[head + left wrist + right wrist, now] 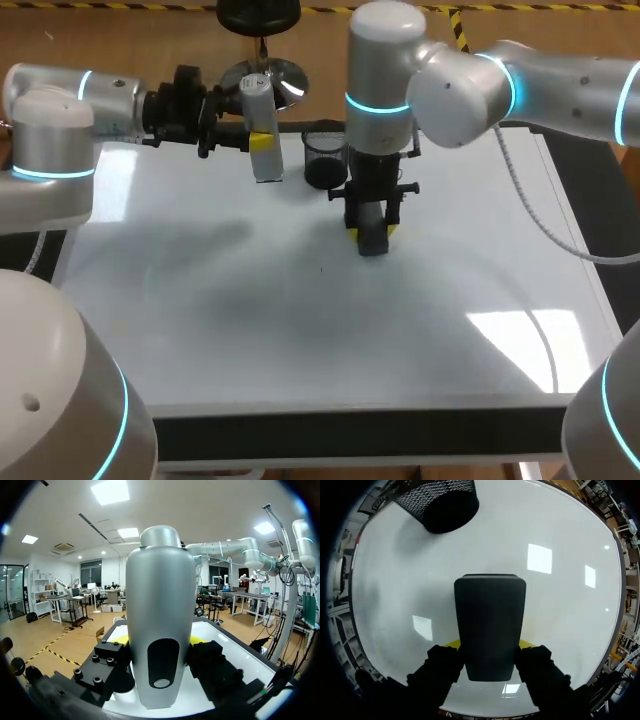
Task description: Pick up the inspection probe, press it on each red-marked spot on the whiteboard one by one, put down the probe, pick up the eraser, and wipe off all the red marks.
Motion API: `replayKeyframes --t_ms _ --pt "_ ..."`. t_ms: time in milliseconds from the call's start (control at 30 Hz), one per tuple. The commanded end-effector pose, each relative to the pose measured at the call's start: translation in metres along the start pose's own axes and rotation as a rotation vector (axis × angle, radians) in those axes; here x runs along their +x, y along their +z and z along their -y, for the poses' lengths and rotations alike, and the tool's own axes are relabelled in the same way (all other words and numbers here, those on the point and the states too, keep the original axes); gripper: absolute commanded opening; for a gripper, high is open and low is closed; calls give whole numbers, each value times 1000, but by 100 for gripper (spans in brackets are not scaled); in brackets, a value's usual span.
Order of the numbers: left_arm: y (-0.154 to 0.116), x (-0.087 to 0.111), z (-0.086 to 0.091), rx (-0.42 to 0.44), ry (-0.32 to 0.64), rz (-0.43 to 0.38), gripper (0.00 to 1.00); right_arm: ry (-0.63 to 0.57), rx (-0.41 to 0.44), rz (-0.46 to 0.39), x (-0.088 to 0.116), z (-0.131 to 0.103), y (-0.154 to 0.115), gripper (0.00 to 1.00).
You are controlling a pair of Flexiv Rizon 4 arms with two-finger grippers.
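A: While clamped from two sides in the right gripper [490,644], black eraser [490,620] down on the whiteboard [300,330], near its middle.
B: Beyond that?
A: Black mesh cup [322,152] just behind. Farther left, silver inspection probe [160,605] gripped on both sides by the left gripper [158,640], over the board's far edge.

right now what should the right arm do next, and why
Probably lift the eraser off the whiteboard: the right gripper is shut on it, and neither the head view nor the right wrist view shows any red mark to wipe.
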State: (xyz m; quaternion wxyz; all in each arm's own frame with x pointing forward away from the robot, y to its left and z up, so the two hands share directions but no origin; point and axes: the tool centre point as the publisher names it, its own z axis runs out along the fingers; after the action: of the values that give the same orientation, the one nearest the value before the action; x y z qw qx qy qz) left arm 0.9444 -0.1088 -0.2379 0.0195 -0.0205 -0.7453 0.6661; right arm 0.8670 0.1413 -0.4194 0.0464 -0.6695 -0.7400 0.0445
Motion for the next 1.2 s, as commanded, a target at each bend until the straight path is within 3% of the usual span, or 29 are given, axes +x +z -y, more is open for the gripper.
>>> replayKeyframes --t_ms 33,300,667,1200 --pt "0 -1 1 1 0 -4 0 -8 2 39 18 2 -4 0" --pt "0 -1 1 1 0 -4 0 -39 10 44 30 -1 0 0" --pt "0 -1 1 1 0 -4 0 -50 23 8 24 -8 13 0" --pt "0 -1 1 1 0 -4 0 -8 43 -8 9 1 23 0"
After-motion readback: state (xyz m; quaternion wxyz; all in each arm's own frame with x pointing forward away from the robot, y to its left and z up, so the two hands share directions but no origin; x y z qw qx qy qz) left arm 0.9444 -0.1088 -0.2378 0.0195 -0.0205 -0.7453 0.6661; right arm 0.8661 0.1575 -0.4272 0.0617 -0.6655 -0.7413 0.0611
